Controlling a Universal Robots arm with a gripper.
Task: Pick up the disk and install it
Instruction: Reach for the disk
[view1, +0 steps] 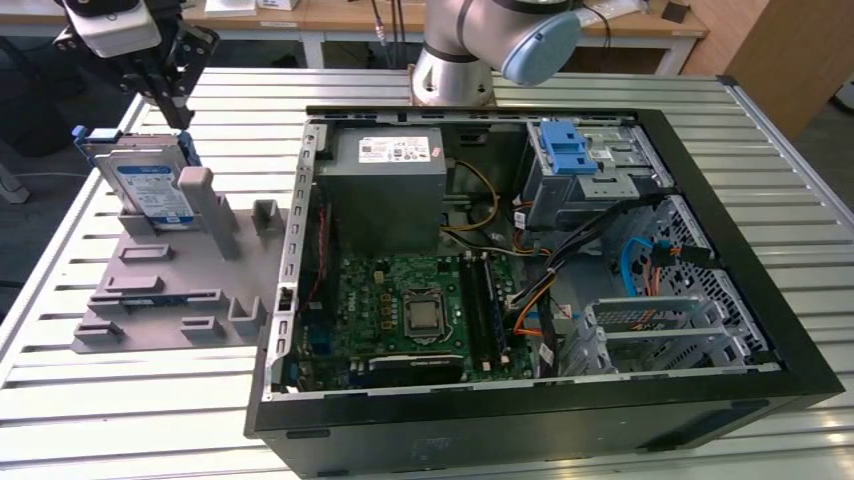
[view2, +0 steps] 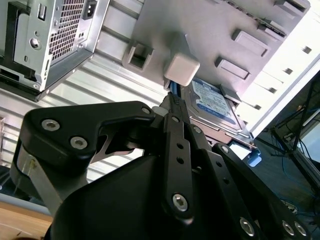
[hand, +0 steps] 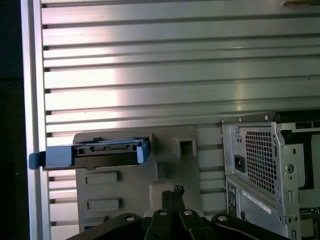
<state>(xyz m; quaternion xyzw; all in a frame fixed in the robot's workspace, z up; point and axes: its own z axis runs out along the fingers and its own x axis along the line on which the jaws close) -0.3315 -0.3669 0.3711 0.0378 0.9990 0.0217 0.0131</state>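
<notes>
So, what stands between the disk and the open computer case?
In the exterior view, the fixture plate carries a tall post close beside the disk and a shorter post nearer the computer case.

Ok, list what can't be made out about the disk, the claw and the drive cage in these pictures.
- Lower edge of the disk: exterior view, hidden behind the posts of the grey holder.
- Label of the disk: first wrist view shows it edge-on, so the face is hidden.
- Contact between claw and disk: second wrist view, the tip overlaps the disk's edge; touching or apart, cannot tell.
- Bay of the drive cage: first wrist view, it lies out of frame.
</notes>
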